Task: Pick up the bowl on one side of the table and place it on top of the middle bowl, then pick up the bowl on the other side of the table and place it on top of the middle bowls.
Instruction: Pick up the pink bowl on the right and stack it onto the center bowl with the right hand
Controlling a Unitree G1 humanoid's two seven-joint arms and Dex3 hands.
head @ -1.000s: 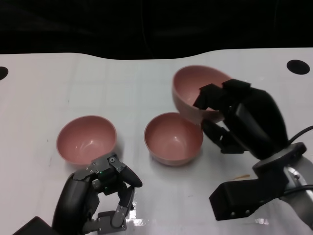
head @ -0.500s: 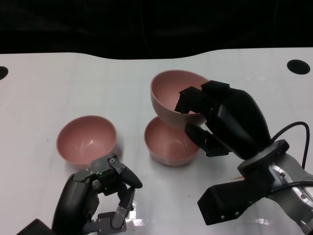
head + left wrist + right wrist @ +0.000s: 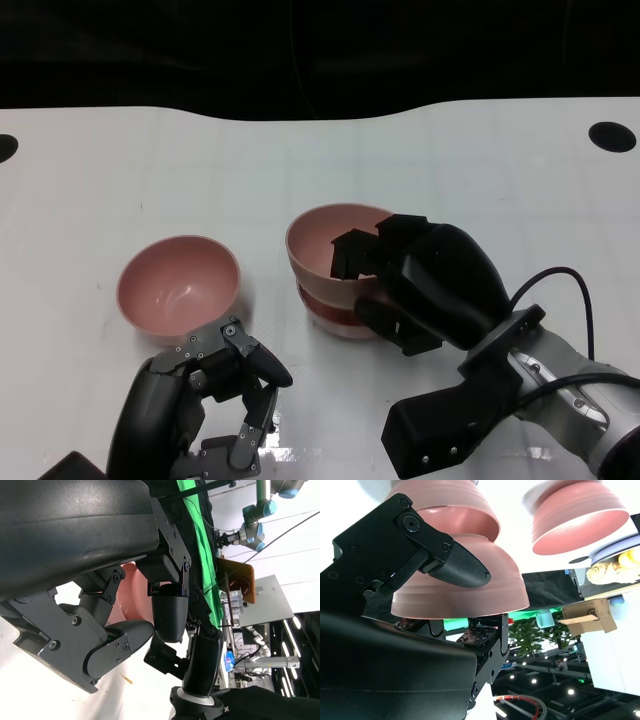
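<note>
While the right hand (image 3: pixel 415 285) grips the carried bowl (image 3: pixel 325 250) by its rim, with fingers hooked inside the near-right wall and others pressed against the outside, that bowl is seen held just above the middle bowl (image 3: pixel 335 318), of which only a band below the carried bowl's wall is shown in the head view. In the right wrist view the same grasp is confirmed: a finger (image 3: pixel 457 567) is laid against the outer wall of the carried bowl (image 3: pixel 470 590), and the middle bowl (image 3: pixel 455 510) is just beyond its base. Whether the upper bowl is level or slightly tilted cannot be told with certainty; its rim appears a little raised toward the far side.

The first stacking is judged to be nearly done, with only the last lowering and the release left.

Taking the middle bowl as the landmark, the remaining bowl (image 3: pixel 178 283) is found to its left, well apart from it, standing upright on the white table (image 3: pixel 150 170) with its opening upward. The left hand (image 3: pixel 195 415) is placed just on the near side of that bowl, its fingers curled inward on nothing and not touching it. Being round, the bowl offers no long axis; the nearer hand is plainly the left, and the bowl lies directly ahead of it, away from the robot.
</note>
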